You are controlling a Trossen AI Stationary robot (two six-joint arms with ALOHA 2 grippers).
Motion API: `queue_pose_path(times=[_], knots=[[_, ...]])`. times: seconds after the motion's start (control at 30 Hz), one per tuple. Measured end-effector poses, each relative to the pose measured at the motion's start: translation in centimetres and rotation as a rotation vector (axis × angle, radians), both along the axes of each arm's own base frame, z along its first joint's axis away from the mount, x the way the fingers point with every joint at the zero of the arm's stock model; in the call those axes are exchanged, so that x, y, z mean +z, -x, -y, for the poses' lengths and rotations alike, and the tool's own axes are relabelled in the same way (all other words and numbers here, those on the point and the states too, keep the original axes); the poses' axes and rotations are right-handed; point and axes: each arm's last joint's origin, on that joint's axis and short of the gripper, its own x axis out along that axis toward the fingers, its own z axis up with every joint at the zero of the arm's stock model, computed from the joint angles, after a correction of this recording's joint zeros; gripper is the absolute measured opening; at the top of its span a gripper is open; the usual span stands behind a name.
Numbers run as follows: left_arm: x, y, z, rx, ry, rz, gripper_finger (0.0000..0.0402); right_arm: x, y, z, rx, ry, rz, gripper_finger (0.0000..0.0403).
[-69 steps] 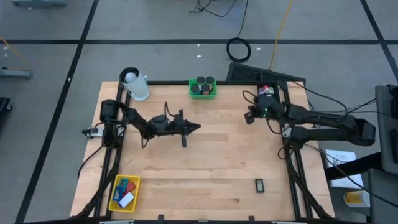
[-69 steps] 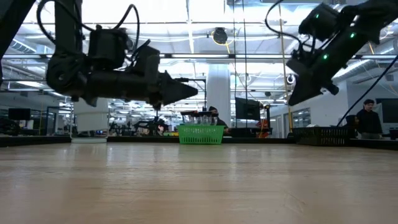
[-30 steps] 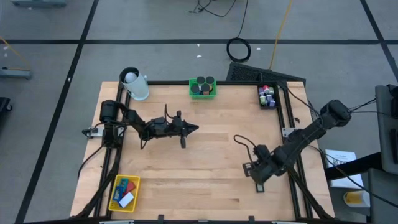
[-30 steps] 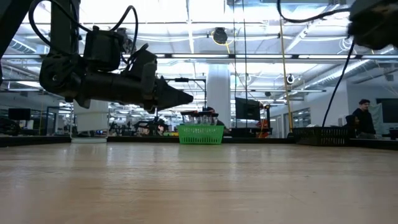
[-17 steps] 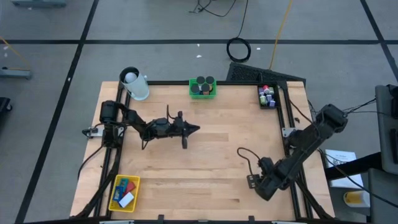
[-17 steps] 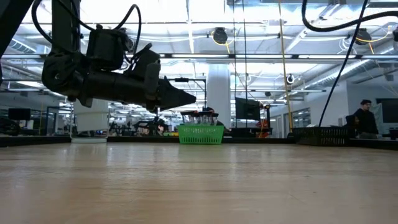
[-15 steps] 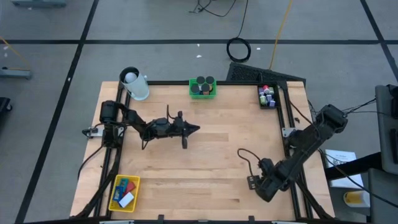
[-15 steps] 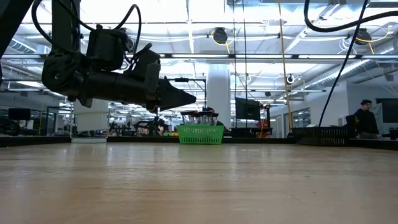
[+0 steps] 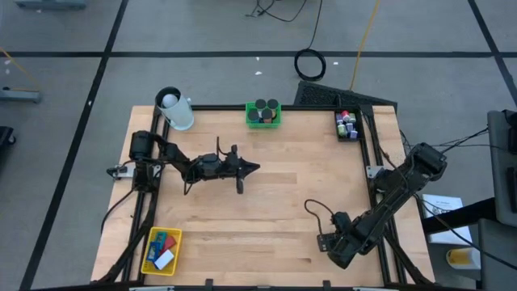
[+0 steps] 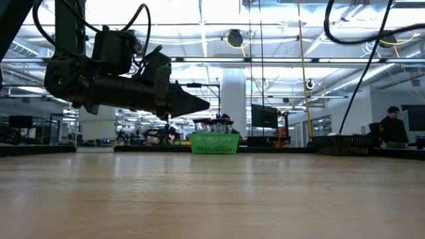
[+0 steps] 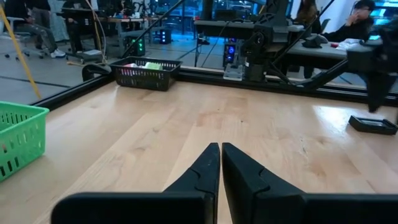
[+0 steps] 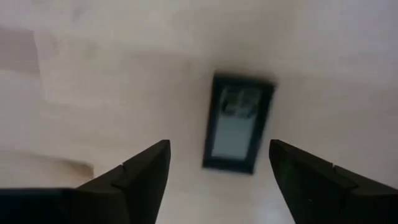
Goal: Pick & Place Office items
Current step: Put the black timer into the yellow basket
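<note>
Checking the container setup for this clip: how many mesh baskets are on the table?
3: a green basket at the far edge's middle, a dark basket at the far right corner, and a yellow basket at the near left corner.

Flat rectangular item (image 12: pixel 236 122) lies on table (image 9: pixel 283 194) directly below right gripper (image 12: pixel 218 163), between its spread fingers. Left gripper (image 9: pixel 254 167) mid-table; mesh basket (image 9: pixel 263 114) beyond it at far edge.

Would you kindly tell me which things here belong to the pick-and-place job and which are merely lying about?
Job:
- flat black item under the open right gripper
- blocks in the yellow basket
- black cylinders

Lying about:
- white cylinder
- cable coil
</note>
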Motion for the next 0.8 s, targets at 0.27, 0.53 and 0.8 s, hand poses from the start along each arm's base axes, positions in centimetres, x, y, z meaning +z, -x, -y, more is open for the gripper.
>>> queue_pose_path(times=[0.27,0.53,0.8], knots=[[0.1,-0.1,0.0,-0.001,0.001,0.004,0.0021,-2.0,-0.6,-1.0,0.018,-0.037,-0.058,0.0252],[0.0,-0.1,0.0,-0.001,0.002,0.004,0.0021,-2.1,-0.4,-0.7,0.014,-0.004,-0.087,0.02],[0.0,-0.1,0.0,0.0,0.003,0.004,0.0021,-2.1,-0.3,-0.9,0.029,-0.047,-0.118,0.0165]])
